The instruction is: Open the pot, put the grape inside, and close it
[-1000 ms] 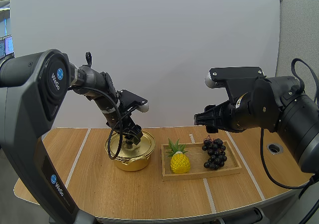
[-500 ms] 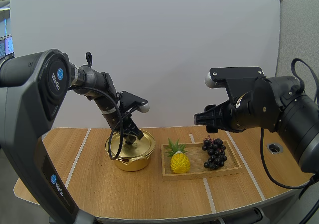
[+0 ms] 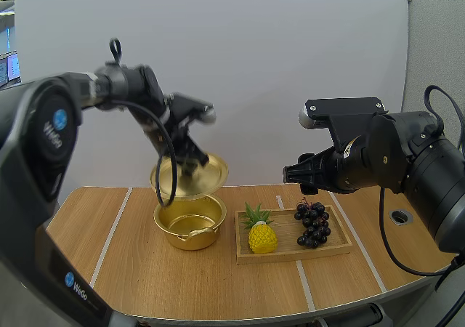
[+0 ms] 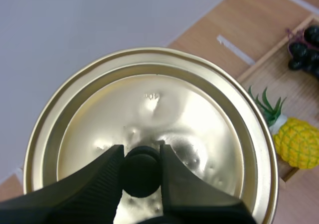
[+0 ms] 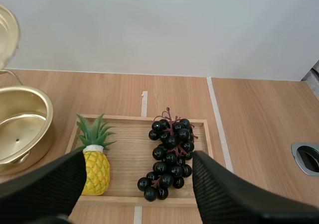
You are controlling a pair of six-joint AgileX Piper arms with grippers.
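Observation:
My left gripper (image 3: pixel 190 166) is shut on the black knob (image 4: pixel 141 173) of the gold lid (image 3: pixel 189 176), holding it tilted in the air above the gold pot (image 3: pixel 190 221), which stands uncovered. The lid's (image 4: pixel 149 124) top faces the left wrist camera, with one finger on each side of the knob. A bunch of dark grapes (image 3: pixel 312 224) lies at the right end of the wooden tray (image 3: pixel 290 253). My right gripper (image 3: pixel 290 174) hangs open in the air above the tray, its fingers (image 5: pixel 40 189) spread wide on either side of the grapes (image 5: pixel 169 158).
A yellow toy pineapple (image 3: pixel 261 231) stands at the left end of the tray, beside the pot (image 5: pixel 20 127). A round metal-rimmed hole (image 3: pixel 399 216) is set in the table at the far right. White tape lines cross the wooden tabletop.
My left gripper closed on the lid's knob and lifted the lid up off the pot, tilting it. The right arm has not moved.

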